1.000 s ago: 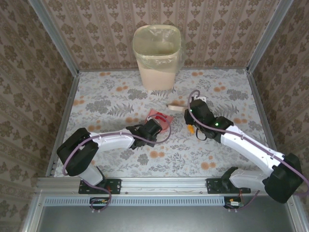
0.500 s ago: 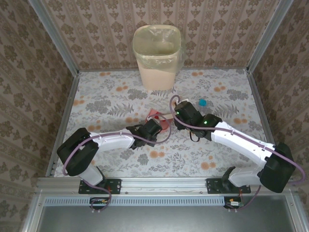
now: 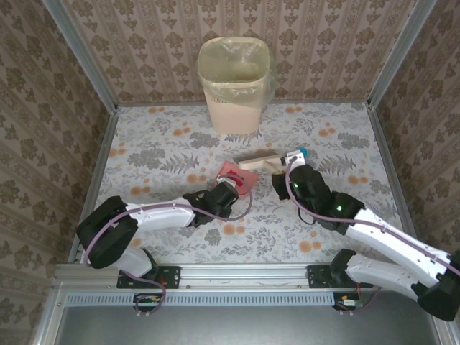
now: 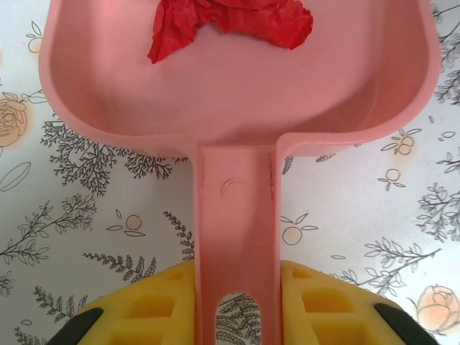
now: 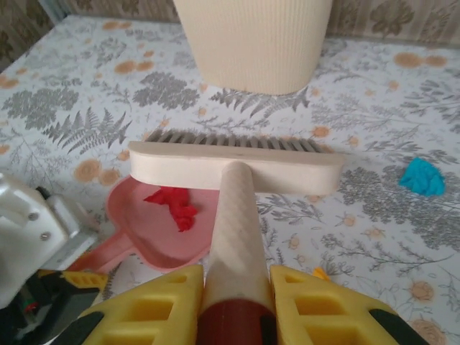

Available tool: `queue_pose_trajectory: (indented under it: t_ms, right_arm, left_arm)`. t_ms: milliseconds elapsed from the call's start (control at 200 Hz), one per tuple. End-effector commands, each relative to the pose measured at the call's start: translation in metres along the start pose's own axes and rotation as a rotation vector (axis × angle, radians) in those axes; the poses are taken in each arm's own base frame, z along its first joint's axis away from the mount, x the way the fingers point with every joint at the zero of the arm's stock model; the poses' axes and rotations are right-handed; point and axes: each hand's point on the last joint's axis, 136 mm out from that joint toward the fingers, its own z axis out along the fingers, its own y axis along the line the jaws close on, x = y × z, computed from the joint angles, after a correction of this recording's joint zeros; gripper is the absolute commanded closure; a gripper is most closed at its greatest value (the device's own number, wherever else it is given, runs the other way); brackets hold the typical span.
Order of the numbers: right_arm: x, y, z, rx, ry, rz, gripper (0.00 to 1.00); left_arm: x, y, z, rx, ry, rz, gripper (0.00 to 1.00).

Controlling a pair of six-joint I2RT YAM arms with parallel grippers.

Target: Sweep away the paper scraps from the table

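Observation:
My left gripper is shut on the handle of a pink dustpan that lies flat on the flower-print table. A crumpled red paper scrap rests inside the pan. My right gripper is shut on the cream handle of a brush, whose head hovers over the far rim of the dustpan. To the right of the brush, a blue scrap lies on the table, also in the top view. A small orange scrap sits by my right finger.
A cream waste bin with a liner stands at the back centre, just beyond the brush. Metal rails and patterned walls close in the table on three sides. Both arms meet in the middle of the table.
The right arm swung the brush left toward the dustpan, then drew back to the right and nearer. The blue scrap came into view. The left gripper and dustpan barely moved.

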Motion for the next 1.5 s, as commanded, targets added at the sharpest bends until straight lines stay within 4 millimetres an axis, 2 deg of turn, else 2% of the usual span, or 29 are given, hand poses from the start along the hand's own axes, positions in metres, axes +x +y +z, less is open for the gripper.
queue_pose_trajectory:
  t_ms: [0, 255, 415, 580, 705, 865, 1020, 1095, 1260, 1495]
  right_arm:
    - [-0.022, -0.029, -0.015, 0.119, -0.193, 0.045, 1.0]
    - [-0.007, -0.112, -0.051, 0.459, -0.365, 0.208, 1.0]
    - [0.01, -0.139, -0.054, 0.544, -0.361, 0.286, 1.0]
    - [0.02, -0.146, -0.05, 0.565, -0.344, 0.307, 1.0]
    - [0.027, -0.147, -0.045, 0.562, -0.343, 0.303, 1.0]
    - [0.029, -0.148, -0.043, 0.572, -0.334, 0.289, 1.0]
    - [0.034, -0.149, -0.04, 0.579, -0.334, 0.285, 1.0]
    - [0.036, -0.148, -0.036, 0.576, -0.326, 0.278, 1.0]
    - [0.038, -0.149, -0.031, 0.597, -0.299, 0.257, 1.0]
    - [0.039, -0.15, -0.03, 0.595, -0.3, 0.256, 1.0]
  left_arm:
    - [-0.015, 0.002, -0.013, -0.01, -0.082, 0.004, 1.0]
    - [-0.033, 0.005, -0.054, 0.02, -0.164, -0.044, 1.0]
    - [-0.044, 0.003, -0.087, 0.065, -0.168, -0.077, 1.0]
    - [-0.063, 0.004, -0.124, 0.096, -0.171, -0.099, 1.0]
    - [-0.085, 0.003, -0.155, 0.113, -0.178, -0.102, 1.0]
    - [-0.123, 0.002, -0.192, 0.117, -0.203, -0.092, 1.0]
    - [-0.173, 0.009, -0.222, 0.118, -0.235, -0.135, 1.0]
    - [-0.197, 0.013, -0.226, 0.136, -0.233, -0.182, 1.0]
    - [-0.251, 0.015, -0.217, 0.24, -0.224, -0.313, 1.0]
    - [-0.325, 0.026, -0.193, 0.424, -0.23, -0.506, 1.0]
